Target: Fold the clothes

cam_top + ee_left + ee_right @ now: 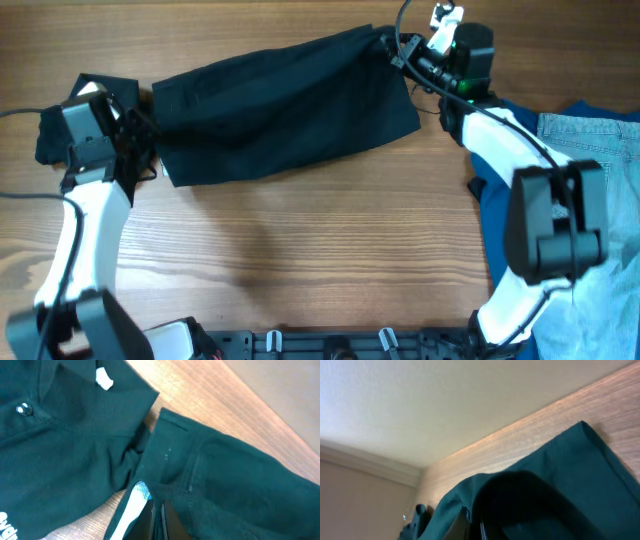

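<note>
Here, the black shorts (280, 105) are held stretched over the table (300, 250), one end pinched by the left gripper (157, 512), the other by the right gripper (396, 48).

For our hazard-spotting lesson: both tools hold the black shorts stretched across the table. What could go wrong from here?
1. The small black shirt lies against the shorts beside the left tool, so it may get dragged into the fold.
2. The right tool pinches only a corner near the table's far edge; that corner might slip free.
3. The blue top lies by the right arm and could snag.
</note>
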### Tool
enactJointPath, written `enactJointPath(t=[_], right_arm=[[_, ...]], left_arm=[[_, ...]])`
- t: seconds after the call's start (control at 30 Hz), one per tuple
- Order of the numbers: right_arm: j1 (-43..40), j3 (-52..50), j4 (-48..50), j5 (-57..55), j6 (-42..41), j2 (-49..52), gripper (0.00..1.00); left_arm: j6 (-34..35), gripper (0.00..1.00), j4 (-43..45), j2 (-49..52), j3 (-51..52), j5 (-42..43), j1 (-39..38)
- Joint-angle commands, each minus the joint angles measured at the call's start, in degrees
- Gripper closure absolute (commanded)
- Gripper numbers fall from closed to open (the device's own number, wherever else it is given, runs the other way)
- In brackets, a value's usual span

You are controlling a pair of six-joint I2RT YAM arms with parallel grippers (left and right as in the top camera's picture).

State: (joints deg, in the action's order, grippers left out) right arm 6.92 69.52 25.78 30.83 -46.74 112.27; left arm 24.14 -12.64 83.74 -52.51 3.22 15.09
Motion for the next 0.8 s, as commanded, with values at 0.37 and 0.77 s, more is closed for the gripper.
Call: enactJointPath(t=[0.37, 0.77], right_arm=[[-9.5, 10.9, -15.3, 18.6, 7.9, 8.6, 0.0], [-7.4, 11.5, -53.4, -3.4, 39.5, 9.5, 0.11]], left_arm=[[-2.7, 0.32, -3.7, 6.1, -0.9, -1.8, -0.1], [-4.5, 0.29, -25.5, 6.3, 0.0, -1.4, -0.2]])
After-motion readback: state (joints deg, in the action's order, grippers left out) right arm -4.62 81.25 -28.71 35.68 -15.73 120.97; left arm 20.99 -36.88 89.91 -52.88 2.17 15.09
